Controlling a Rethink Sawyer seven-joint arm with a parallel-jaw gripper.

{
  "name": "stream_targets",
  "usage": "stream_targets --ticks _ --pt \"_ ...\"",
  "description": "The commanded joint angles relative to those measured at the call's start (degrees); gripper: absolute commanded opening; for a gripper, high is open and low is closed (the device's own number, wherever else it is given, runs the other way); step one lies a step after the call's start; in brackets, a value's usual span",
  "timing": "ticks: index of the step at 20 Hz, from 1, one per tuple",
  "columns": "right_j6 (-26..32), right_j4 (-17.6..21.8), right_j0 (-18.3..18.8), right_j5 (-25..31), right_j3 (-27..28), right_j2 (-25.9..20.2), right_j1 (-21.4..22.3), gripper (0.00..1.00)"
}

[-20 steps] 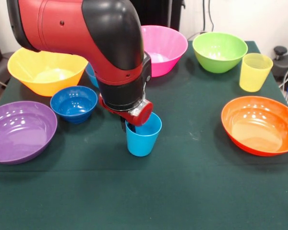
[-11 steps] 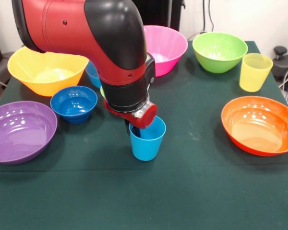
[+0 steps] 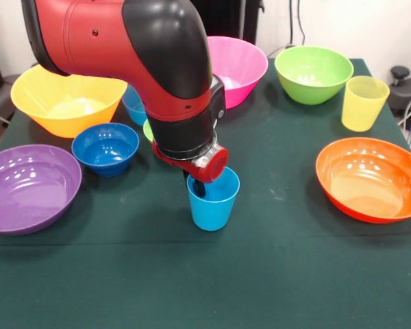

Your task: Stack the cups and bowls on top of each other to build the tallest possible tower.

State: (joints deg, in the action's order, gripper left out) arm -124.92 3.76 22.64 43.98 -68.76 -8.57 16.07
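The big red and black arm (image 3: 157, 75) reaches down into the light blue cup (image 3: 213, 201) near the middle of the green table (image 3: 260, 274). The dark blue bowl (image 3: 105, 147) sits to its left. The yellow cup (image 3: 364, 103) stands far right, behind the orange bowl (image 3: 370, 179).

A red and black robot arm (image 3: 157, 75) bends down from upper left, wrist pointing downward, its gripper (image 3: 200, 186) mostly hidden beneath it
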Motion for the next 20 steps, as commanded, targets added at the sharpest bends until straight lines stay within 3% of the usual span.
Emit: stream_targets --ticks 1,20 --pt "-1.56 -0.83 -0.86 -2.02 -2.99 -4.14 -2.76 0.0" --pt "-0.67 0.0 -1.34 -1.29 -2.44 -3.6 -2.73 0.0"
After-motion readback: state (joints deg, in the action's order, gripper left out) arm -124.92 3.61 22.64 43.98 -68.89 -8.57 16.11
